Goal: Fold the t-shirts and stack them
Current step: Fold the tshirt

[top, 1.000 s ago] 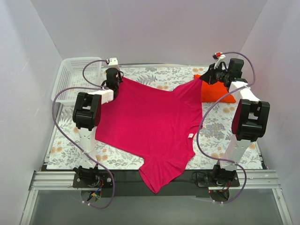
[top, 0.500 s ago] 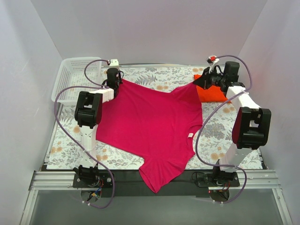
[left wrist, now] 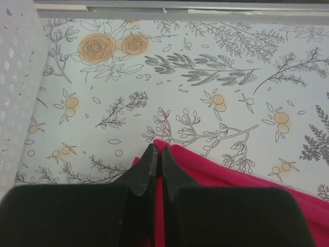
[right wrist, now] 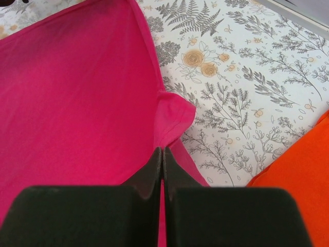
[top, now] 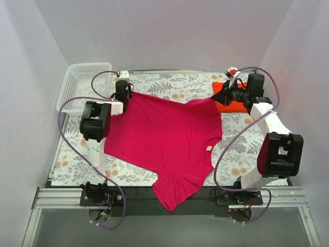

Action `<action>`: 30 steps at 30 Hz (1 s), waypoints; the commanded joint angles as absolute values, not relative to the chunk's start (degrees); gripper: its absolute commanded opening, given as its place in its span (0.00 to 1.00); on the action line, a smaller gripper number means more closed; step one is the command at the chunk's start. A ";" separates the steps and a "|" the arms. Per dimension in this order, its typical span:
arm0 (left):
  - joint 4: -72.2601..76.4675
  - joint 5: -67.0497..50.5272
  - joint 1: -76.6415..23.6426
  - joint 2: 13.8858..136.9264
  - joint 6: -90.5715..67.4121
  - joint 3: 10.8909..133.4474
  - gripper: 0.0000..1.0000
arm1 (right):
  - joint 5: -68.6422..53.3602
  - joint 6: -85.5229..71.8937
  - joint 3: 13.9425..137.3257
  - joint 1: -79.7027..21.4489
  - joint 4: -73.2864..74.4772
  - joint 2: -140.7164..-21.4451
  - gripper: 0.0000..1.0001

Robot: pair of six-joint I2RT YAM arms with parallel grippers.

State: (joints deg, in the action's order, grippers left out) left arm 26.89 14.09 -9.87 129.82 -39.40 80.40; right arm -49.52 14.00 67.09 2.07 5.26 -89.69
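Note:
The magenta-pink t-shirt [top: 164, 136] lies spread over the floral table, its lower part hanging over the near edge. My left gripper [top: 125, 95] is shut on its far left corner; in the left wrist view [left wrist: 157, 149] the cloth [left wrist: 221, 172] is pinched between the fingers. My right gripper [top: 217, 98] is shut on the shirt's far right corner, seen in the right wrist view [right wrist: 162, 152] with the cloth [right wrist: 77, 98] stretched to the left. The orange-red t-shirt [top: 230, 103] lies bunched at the far right, also in the right wrist view [right wrist: 300, 185].
A white lattice basket [top: 82, 85] stands at the far left, its wall at the left of the left wrist view [left wrist: 18, 92]. The floral tablecloth [top: 175, 82] shows behind the shirt. Walls enclose the table on three sides.
Both grippers have moved the shirt's far corners a little toward the front. The right arm has swung outward to the right.

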 commanded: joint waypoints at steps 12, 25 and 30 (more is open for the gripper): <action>34.98 11.52 -9.05 119.18 -37.35 72.00 0.00 | -53.44 20.39 62.23 1.93 11.51 -82.01 0.01; 38.49 13.09 -9.14 114.79 -34.11 66.10 0.00 | -53.96 21.44 58.97 1.85 13.18 -77.79 0.01; 39.81 14.41 -9.05 113.73 -33.14 64.07 0.00 | -54.05 22.50 58.45 1.76 14.76 -76.12 0.01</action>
State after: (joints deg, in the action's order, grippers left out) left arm 37.85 12.38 -9.47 119.13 -34.94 65.21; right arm -52.53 21.19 59.02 2.07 13.69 -78.59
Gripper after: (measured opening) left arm 0.029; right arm 0.019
